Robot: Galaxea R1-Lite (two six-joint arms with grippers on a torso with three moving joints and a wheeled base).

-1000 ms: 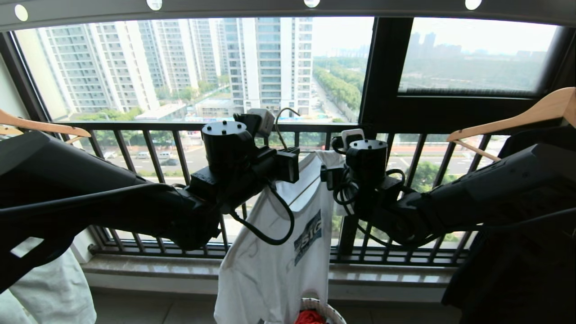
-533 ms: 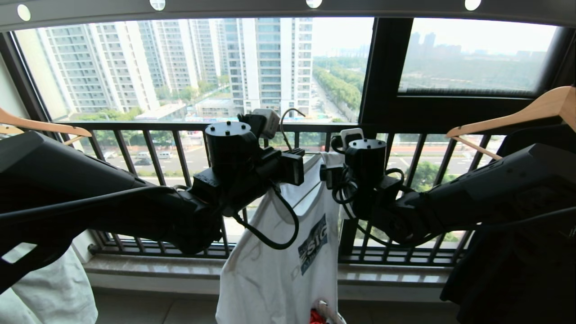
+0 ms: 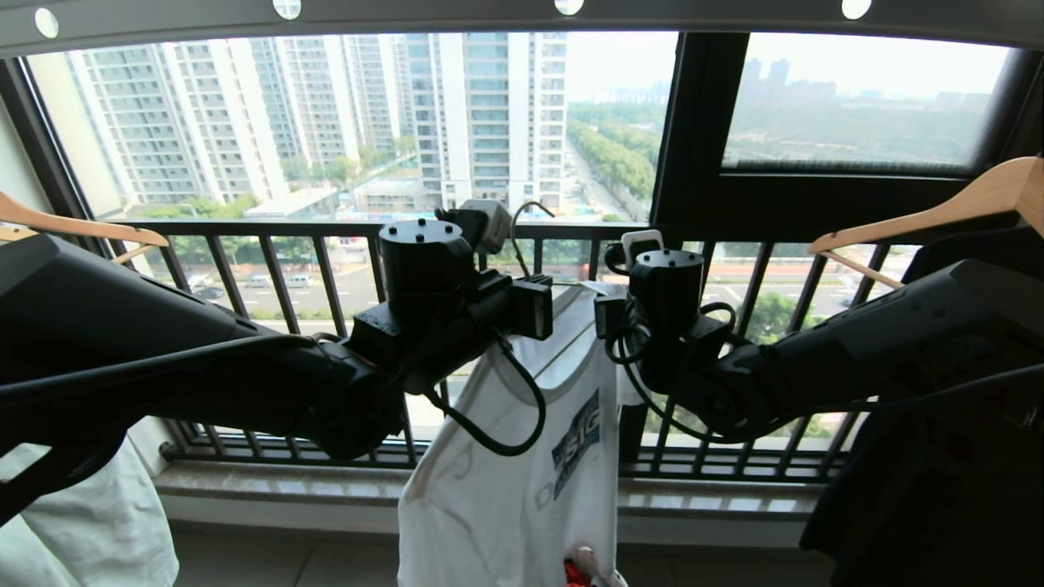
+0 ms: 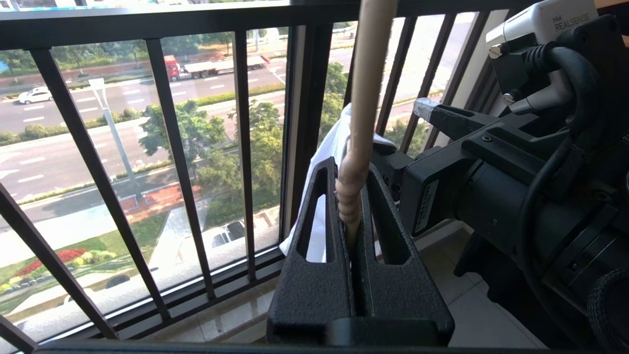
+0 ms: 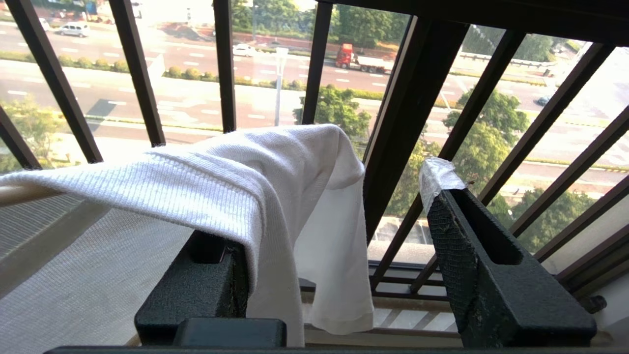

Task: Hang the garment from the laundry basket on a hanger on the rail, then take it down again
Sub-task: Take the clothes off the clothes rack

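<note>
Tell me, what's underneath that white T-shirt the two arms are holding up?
Below the white T-shirt, a bit of the laundry basket rim and something red peek out. The shirt covers the rest of the basket. The cream hanger runs inside the shirt's shoulder.

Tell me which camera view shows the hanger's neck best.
The left wrist view: the hanger has its twisted cream neck pinched in the shut left claw. The head view shows the hook above the left gripper and a pale bar under the T-shirt. The right wrist view shows just a cream stub.
</note>
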